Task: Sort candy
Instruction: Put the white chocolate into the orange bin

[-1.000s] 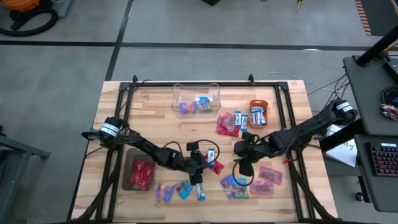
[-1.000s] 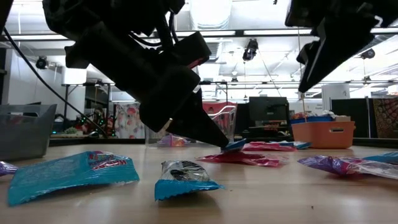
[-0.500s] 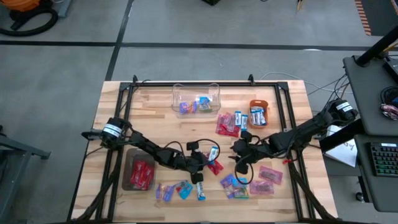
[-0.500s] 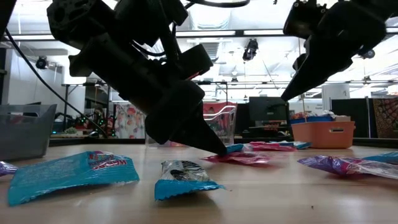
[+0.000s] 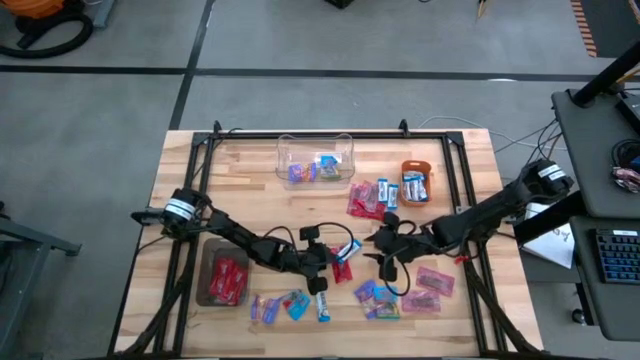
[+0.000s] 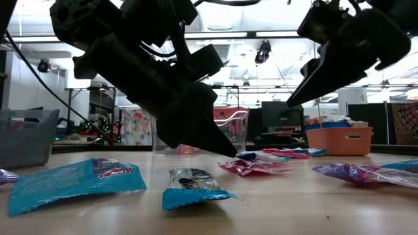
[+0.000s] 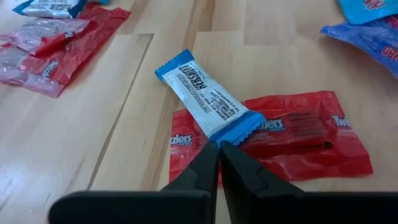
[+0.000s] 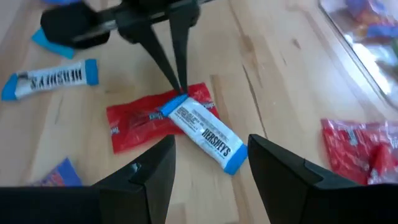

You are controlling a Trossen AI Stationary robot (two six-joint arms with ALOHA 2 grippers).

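Wooden table [image 5: 190, 170]: left gripper [image 7: 219, 148] jaws pinch the blue-and-white Hershey's bar [image 7: 208, 102]; right gripper [image 8: 208, 163], at its three o'clock, gapes empty.

A grey floor [image 5: 300, 90] crossed by a dark line surrounds the wooden counter [image 5: 180, 180]. Off the counter's right edge stands a dark desk [image 5: 600, 150] with a keyboard [image 5: 618, 255]. Beyond the counter's far edge, long ceiling lights [image 6: 261, 34] shine over cluttered shelves [image 6: 104, 111].
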